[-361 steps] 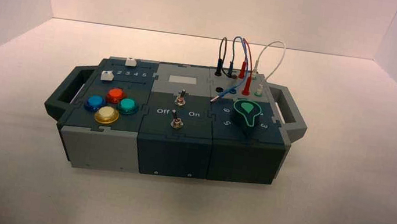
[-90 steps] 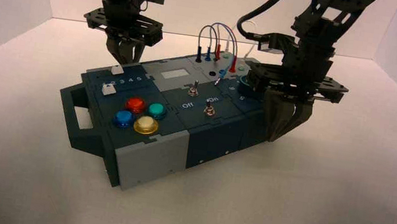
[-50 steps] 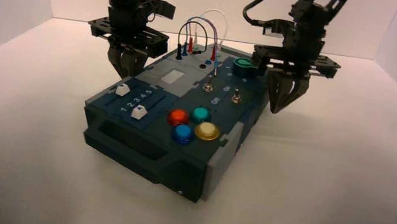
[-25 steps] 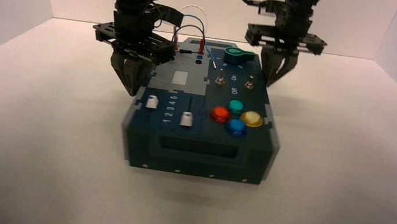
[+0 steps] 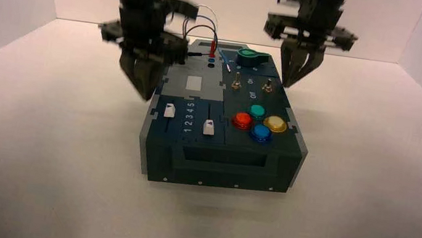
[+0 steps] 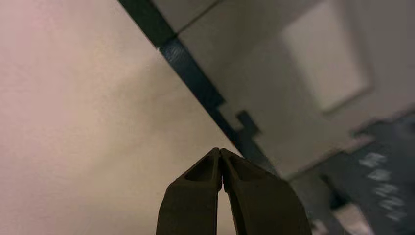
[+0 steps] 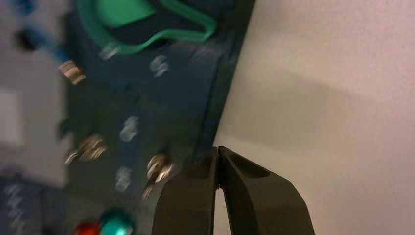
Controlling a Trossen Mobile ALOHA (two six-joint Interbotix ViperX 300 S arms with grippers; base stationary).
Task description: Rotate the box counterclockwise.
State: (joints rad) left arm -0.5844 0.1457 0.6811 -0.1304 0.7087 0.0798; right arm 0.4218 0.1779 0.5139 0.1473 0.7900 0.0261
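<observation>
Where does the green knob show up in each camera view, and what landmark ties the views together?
High view: the green knob sits at the far end of the box, near the right pincer.
Left wrist view: not in it; only the left pincer beside the box's edge.
Right wrist view: green knob at the picture's top edge.
Shared landmark: the white panel.

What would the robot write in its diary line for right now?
box: handle end facing robot | left gripper: shut, box's left edge | right gripper: shut, box's right edge
</observation>
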